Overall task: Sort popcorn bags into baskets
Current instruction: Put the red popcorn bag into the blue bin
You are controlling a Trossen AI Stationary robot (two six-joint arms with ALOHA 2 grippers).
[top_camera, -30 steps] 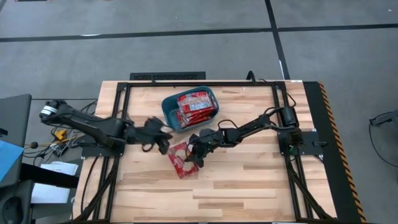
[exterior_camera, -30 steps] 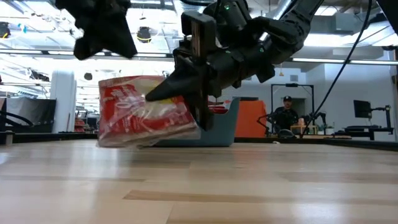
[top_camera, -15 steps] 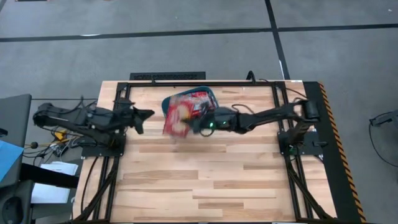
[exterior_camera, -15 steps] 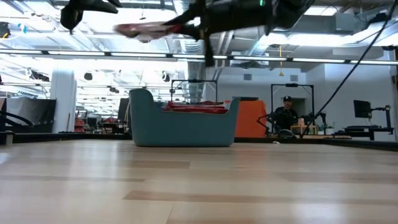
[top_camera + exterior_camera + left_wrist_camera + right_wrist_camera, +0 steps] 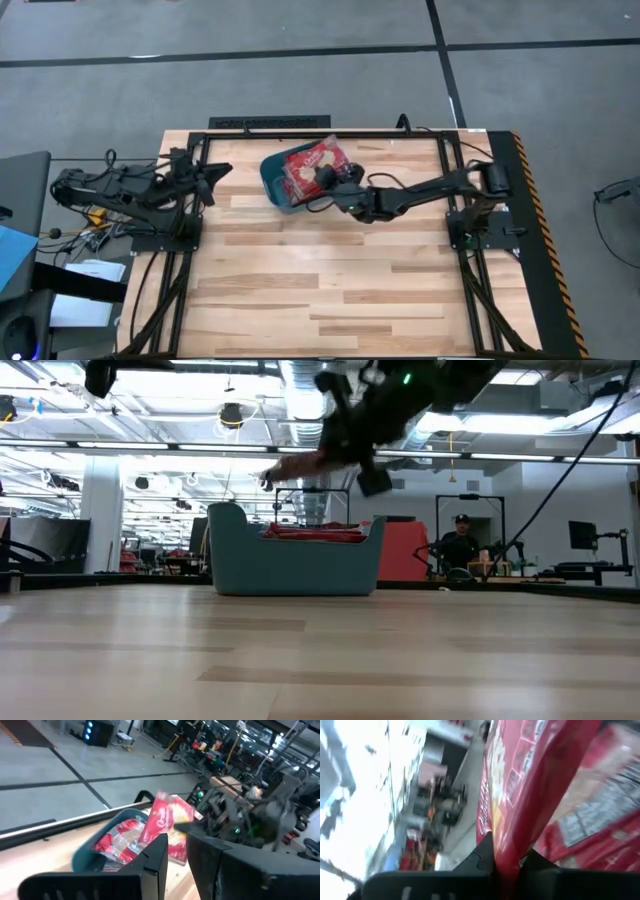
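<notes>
Two dark, slender jointed arms, mounted on black frames at opposite sides of the table (image 5: pixel 350 290). Right arm (image 5: pixel 430 190): black links, a black cable looped at its base, a small green light near the wrist. Left arm (image 5: pixel 120 190): black links, loose cables, a pale collar at its outer end.

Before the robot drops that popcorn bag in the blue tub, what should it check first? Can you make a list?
1. Right gripper pinching the held popcorn bag: ok.
2. Bag above the teal tub: ok, over the tub in the high view.
3. Bag clear of the tub rim: ok, lifted above it in the low view.
4. Room in the tub: cannot tell; packed bags reach the rim.
5. Left gripper out of the way: ok, beside the tub.
</notes>
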